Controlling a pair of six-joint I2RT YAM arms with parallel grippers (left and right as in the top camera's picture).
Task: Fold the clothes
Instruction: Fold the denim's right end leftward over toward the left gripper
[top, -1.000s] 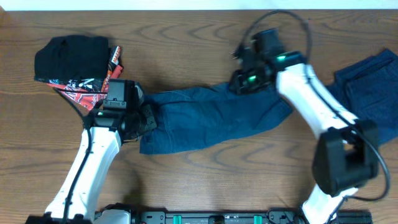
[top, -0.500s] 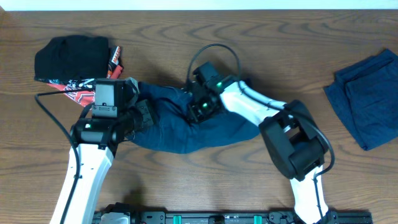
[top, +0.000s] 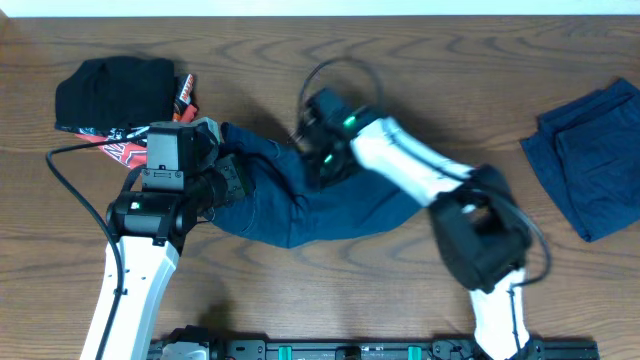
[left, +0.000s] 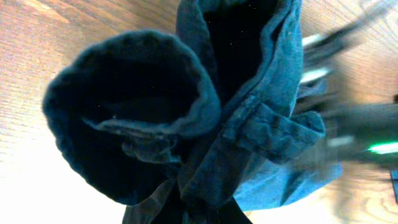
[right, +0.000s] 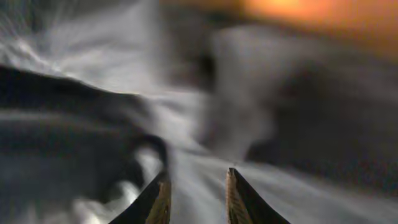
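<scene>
Navy garment (left: 249, 124): bunched folds at left wrist, whole spread overhead.

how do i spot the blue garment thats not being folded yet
Go to the right edge of the table. The dark blue garment there lies flat and alone, partly cut off by the frame. The other blue garment is bunched mid-table, and the pile at upper left is black.

central garment (top: 300, 205): dark navy cloth, trouser-like, crumpled and doubled over itself at mid-bench; left end gathered into a bunch, hem openings gaping. second garment (top: 590, 160): same navy cloth, lying flat, loosely folded, at the right edge, well apart.
</scene>
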